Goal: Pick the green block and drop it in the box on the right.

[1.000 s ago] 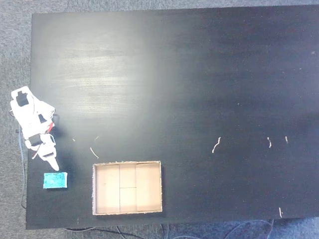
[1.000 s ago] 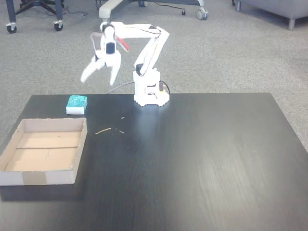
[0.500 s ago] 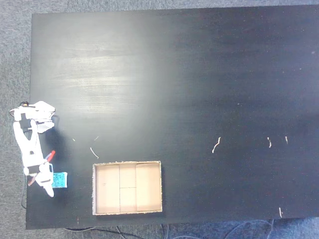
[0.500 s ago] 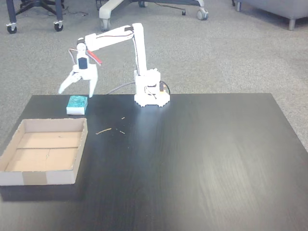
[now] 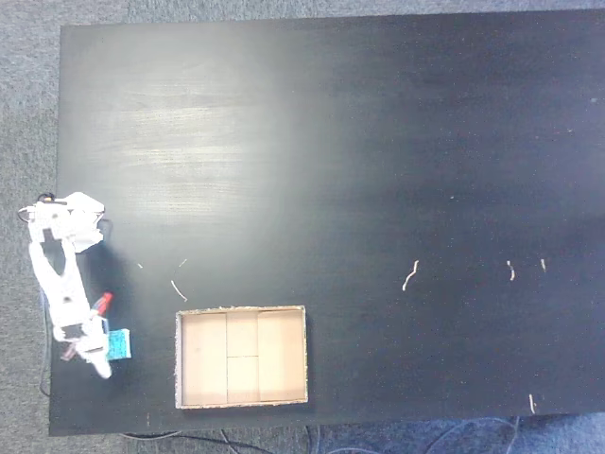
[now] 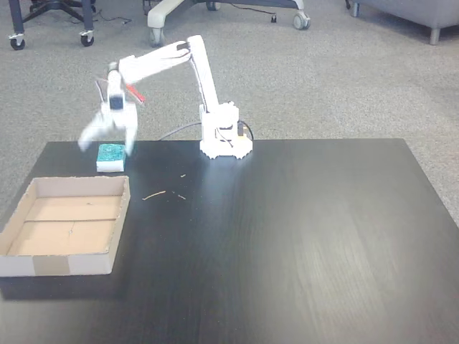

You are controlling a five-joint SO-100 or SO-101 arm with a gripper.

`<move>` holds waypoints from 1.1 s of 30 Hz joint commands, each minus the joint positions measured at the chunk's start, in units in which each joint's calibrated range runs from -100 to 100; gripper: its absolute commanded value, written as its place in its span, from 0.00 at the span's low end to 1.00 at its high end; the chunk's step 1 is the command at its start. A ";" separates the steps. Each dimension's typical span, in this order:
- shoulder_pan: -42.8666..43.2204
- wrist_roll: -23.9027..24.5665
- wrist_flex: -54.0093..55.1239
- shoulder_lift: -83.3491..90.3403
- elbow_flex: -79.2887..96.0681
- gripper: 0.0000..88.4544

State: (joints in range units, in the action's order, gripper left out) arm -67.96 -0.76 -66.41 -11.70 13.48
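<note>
Over the far-left corner of the black table [image 6: 301, 236], as the front fixed view shows it, the white arm's gripper [image 6: 107, 140] hangs with its two fingers spread wide, one fingertip [image 6: 130, 147] at the right edge of the green block [image 6: 110, 157] and the other blurred beyond its left side. Whether either finger touches the block cannot be told. The block lies flat on the table directly under the spread fingers, close to the table's edge; in the top-down fixed view the gripper [image 5: 99, 364] covers part of the green block [image 5: 119, 344]. Its long axis cannot be read with confidence. Just beside it sits the box [image 6: 16, 266], a shallow cardboard tray with nothing in it. Judging from this, the next move is a short drop and a closing of the fingers.
</note>
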 commanded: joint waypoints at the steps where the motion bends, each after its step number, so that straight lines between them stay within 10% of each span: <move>1: 0.22 -0.44 0.43 4.67 2.83 0.57; 33: 4.75 -0.59 6.79 13.30 10.99 0.18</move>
State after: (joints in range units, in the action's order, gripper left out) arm -65.19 -3.05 -62.06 -5.60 23.90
